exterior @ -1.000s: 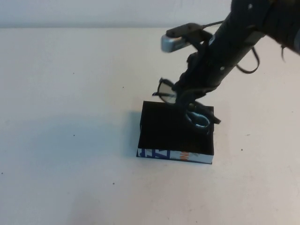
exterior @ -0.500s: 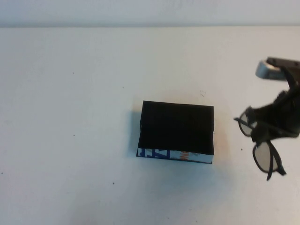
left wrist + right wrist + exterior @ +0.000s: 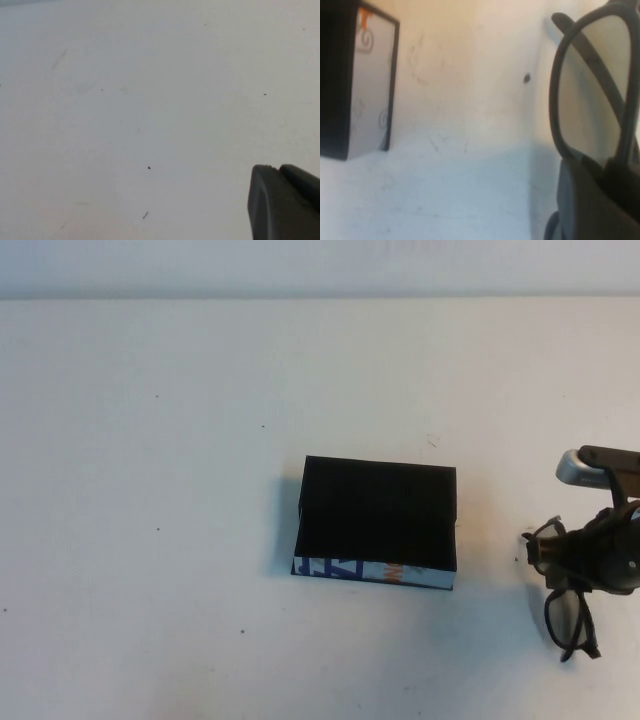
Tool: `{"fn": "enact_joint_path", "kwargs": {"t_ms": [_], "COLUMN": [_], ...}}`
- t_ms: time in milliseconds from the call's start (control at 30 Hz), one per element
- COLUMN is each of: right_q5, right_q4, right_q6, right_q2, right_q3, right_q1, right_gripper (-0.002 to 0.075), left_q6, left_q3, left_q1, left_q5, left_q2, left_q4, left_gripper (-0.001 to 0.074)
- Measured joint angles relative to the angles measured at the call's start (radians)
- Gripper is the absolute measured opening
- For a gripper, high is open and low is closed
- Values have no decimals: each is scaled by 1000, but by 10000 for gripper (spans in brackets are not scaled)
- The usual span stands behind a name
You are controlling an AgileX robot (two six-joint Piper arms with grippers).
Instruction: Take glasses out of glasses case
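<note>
The glasses case is a flat black box with a white, blue and orange printed front edge, lying mid-table. My right gripper is to its right, near the table's right edge, starting to open on the black-framed glasses. The glasses hang from it low over the table, well clear of the case. In the right wrist view one lens stands just past my gripper, and the case lies off to the side. My left gripper shows only in the left wrist view, shut and empty over bare table.
The white table stretches bare to the left of and behind the case, with only small dark specks on it. A pale wall edge runs along the far side.
My right gripper has carried the glasses from above the case out to the right and then down toward the table. The case has not moved.
</note>
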Motion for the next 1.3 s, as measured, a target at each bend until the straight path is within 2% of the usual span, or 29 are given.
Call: {"fn": "enact_joint_path", "kwargs": {"t_ms": [200,367,467,633,700,1000,1300], "right_q5": [-32,51,117,173,154,-65,-172], "right_q4": [1,1,-2,-27,-32,-18,-18], "right_q6": [0,0,-4,-33,-34,-40,-40], "right_q2": [3,-9,-67,-323,-469,-1056,-1424], "right_q3": [0,-21,-21,29,63,271,469], "right_q1": [0,0,0,0,0,0,0], "right_gripper": [235,258,223,46,9,-16,-16], "left_q6": [0,0,0,0,0,0,0], "left_q3": [0,0,0,0,0,0,0], "left_q1": [0,0,0,0,0,0,0], "left_q5": [0,0,0,0,0,0,0], "left_q2": [0,0,0,0,0,0,0], "left_q4": [0,0,0,0,0,0,0], "left_gripper": [-5,-5,-5,-5,-5,-5,-5]}}
